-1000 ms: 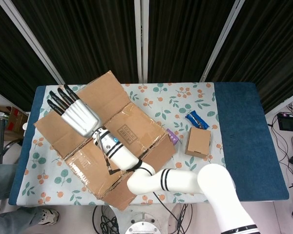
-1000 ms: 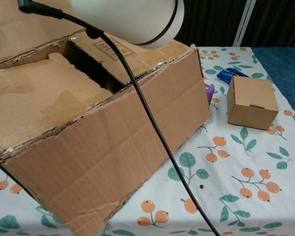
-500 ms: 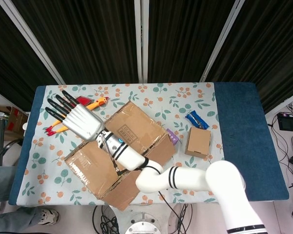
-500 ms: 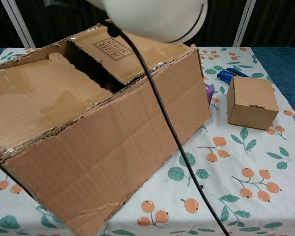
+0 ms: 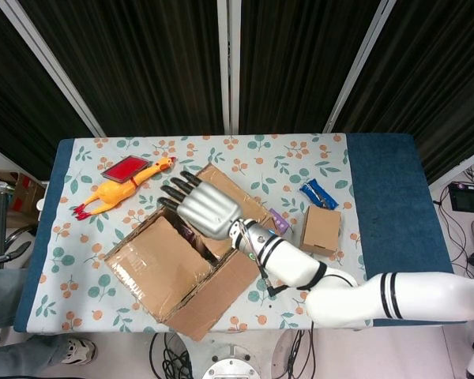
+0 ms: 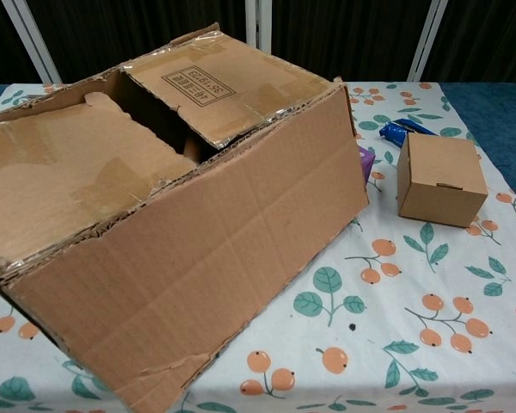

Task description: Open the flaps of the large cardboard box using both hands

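Note:
The large cardboard box (image 5: 162,268) sits at a slant on the flowered table, and it fills the left and middle of the chest view (image 6: 198,241). Its two inner flaps lie roughly level with a dark gap between them: a taped one (image 6: 69,172) on the left and a printed one (image 6: 224,86) on the right. My right hand (image 5: 208,209) hovers over the box's middle by the printed flap with its fingers spread and holding nothing. I cannot tell whether it touches the cardboard. The chest view shows no hand. My left hand appears in neither view.
A small closed cardboard box (image 5: 321,229) (image 6: 440,179) stands right of the big one, with a blue packet (image 5: 319,193) behind it and a purple item (image 5: 280,222) between. A rubber chicken (image 5: 122,189) and a red flat object (image 5: 126,168) lie far left.
My right hand swung from the far left of the box to over its middle, and its arm left the chest view. The outer flap spread at the far left is no longer visible, uncovering the chicken.

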Tool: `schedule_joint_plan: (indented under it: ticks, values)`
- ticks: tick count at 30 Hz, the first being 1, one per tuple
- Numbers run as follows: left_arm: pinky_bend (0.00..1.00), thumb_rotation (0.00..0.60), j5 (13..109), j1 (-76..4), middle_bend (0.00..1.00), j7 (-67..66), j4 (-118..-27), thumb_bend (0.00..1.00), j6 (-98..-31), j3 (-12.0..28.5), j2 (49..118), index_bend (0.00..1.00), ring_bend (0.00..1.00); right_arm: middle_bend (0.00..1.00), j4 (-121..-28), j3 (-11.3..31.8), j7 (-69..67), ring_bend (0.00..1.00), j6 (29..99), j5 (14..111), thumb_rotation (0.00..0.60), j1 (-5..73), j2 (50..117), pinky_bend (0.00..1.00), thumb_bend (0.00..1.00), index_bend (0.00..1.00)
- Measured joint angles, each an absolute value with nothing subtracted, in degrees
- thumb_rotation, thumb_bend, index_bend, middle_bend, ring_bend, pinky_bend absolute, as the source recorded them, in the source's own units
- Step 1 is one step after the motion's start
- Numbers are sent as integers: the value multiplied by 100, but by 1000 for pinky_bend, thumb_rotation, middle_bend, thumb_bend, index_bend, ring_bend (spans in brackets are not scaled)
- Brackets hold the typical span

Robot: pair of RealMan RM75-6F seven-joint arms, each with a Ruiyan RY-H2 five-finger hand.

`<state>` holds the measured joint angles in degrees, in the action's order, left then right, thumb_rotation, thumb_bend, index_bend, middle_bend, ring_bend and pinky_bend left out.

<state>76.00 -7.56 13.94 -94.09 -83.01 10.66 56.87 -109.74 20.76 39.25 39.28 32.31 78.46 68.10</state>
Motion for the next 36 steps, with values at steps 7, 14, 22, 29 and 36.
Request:
schedule_joint_plan:
  ticks: [7, 14, 22, 29, 36]
  values:
    - [168, 422, 7595, -791, 18, 1223, -9515, 18, -8260, 1054, 5689, 2, 24, 76, -10966, 2105, 2342, 0, 2499, 3204, 600, 7392, 6346, 0, 630, 115]
    - [169, 425, 7531, -844, 18, 1162, -9522, 18, -8150, 1057, 5732, 2, 24, 110, -10983, 2345, 1476, 0, 2001, 4384, 600, 6828, 6237, 0, 677, 125]
    - [169, 422, 7524, -863, 18, 1192, -9453, 18, -8111, 1045, 5793, 2, 24, 195, -11050, 2255, 1282, 0, 1936, 5607, 600, 6687, 6288, 0, 727, 148]
    - [169, 418, 7556, -849, 18, 1238, -9396, 18, -8127, 1032, 5800, 2, 24, 215, -11083, 1625, 2033, 0, 2375, 5959, 600, 6986, 6392, 0, 738, 150]
    - [169, 421, 7555, -827, 18, 1266, -9342, 18, -8142, 1023, 5803, 2, 24, 212, -11152, 1019, 2808, 0, 2990, 5616, 600, 7492, 6632, 0, 748, 150]
